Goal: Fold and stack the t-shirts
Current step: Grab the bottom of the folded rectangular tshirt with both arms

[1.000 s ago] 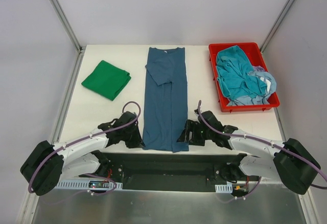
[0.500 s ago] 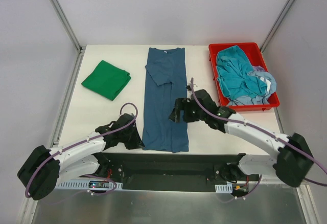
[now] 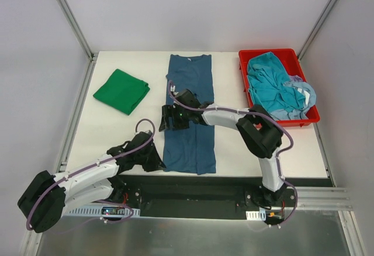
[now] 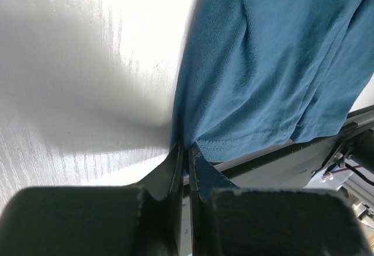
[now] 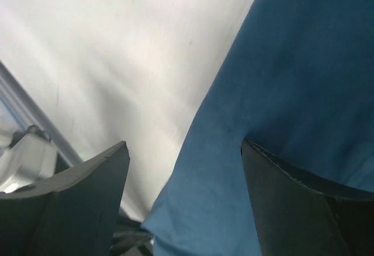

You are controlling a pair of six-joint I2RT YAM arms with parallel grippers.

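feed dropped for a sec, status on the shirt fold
Left gripper shut on near hem corner of blue shirt. Right gripper open above its left edge. Green shirt folded, off to the side.

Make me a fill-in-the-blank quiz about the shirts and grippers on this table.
The folded bright green cotton t-shirt lies to the ___ of the long dark blue cotton t-shirt.
The crumpled teal t-shirt sits in a ___ plastic tray.
The left gripper is ___ on the blue shirt's near hem.
The right gripper hangs ___ over that shirt's left edge.
Missing words: left, red, shut, open.
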